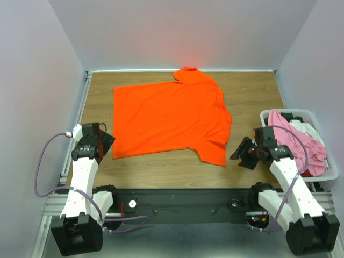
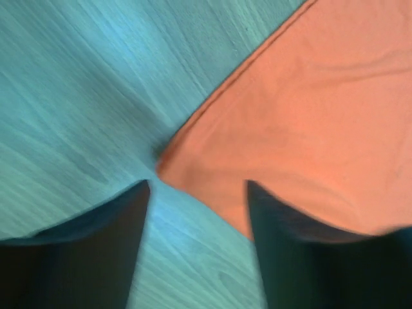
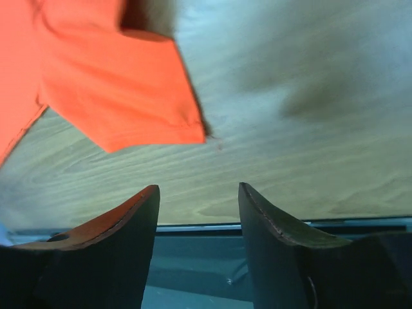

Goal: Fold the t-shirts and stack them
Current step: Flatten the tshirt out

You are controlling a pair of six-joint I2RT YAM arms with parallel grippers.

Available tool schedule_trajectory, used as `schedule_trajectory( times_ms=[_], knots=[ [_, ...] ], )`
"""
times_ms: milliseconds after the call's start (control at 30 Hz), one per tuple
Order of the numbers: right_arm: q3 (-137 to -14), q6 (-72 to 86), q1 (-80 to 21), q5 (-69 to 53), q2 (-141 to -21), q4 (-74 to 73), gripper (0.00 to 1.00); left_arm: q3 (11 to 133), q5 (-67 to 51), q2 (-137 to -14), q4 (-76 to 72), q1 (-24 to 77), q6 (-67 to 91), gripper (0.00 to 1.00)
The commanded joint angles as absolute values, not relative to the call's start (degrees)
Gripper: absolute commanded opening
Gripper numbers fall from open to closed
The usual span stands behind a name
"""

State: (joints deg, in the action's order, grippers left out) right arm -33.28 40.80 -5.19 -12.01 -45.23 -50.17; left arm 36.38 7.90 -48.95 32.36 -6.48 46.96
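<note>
Broadly, a wood-grain bench [image 1: 161, 174] carries an orange t-shirt [image 1: 166, 115] spread flat at its centre. The cloth is smooth with faint creases, one sleeve toward the far edge and the other toward the near right. A white plastic bin [image 1: 334, 173] at the right edge holds a crumpled pink t-shirt [image 1: 293, 137]. The left claw [image 1: 109, 142] has its fingers parted and grips nothing; the shirt's near-left hem corner lies just ahead, between them. The right claw [image 1: 243, 153], likewise parted and empty, sits just beside the near sleeve, between shirt and bin.
</note>
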Motion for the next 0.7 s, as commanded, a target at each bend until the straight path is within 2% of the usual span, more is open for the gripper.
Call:
schedule_trajectory(
  times_ms=[0,167,200,267,333,400,567,667],
  knots=[
    [-40.86,30.00,-4.92,-14.06,-52.28,-48.79,0.59,42.08,15.80,-47.02,34.89,-5.10,43.86,0.88],
    [-45.52,26.72,-9.39,-11.87,-62.21,-46.15,0.56,46.66,20.56,-44.74,36.30,-1.94,40.09,0.90],
    [-46.75,26.54,-12.97,-9.52,-63.62,-45.10,0.55,47.37,20.31,-44.65,35.86,-1.59,38.77,0.90],
    [-47.81,27.15,-17.03,-6.69,-67.04,-43.95,0.52,47.37,18.03,-44.91,32.28,-0.45,36.66,0.89],
    [-49.22,27.95,-22.31,-4.31,-72.05,-41.67,0.45,47.37,14.51,-47.45,29.37,-0.18,35.59,0.84],
    [-50.62,28.91,-25.82,-1.86,-76.78,-40.17,0.44,47.29,11.97,-50.08,27.08,3.15,35.16,0.77],
    [-51.33,29.09,-28.47,-0.26,-83.31,-38.94,0.44,50.71,9.49,-61.32,25.05,9.31,34.72,0.78],
    [-49.67,29.09,-30.23,1.23,-86.04,-38.85,0.45,50.71,9.14,-62.93,22.69,10.72,35.07,0.78]
  ],
)
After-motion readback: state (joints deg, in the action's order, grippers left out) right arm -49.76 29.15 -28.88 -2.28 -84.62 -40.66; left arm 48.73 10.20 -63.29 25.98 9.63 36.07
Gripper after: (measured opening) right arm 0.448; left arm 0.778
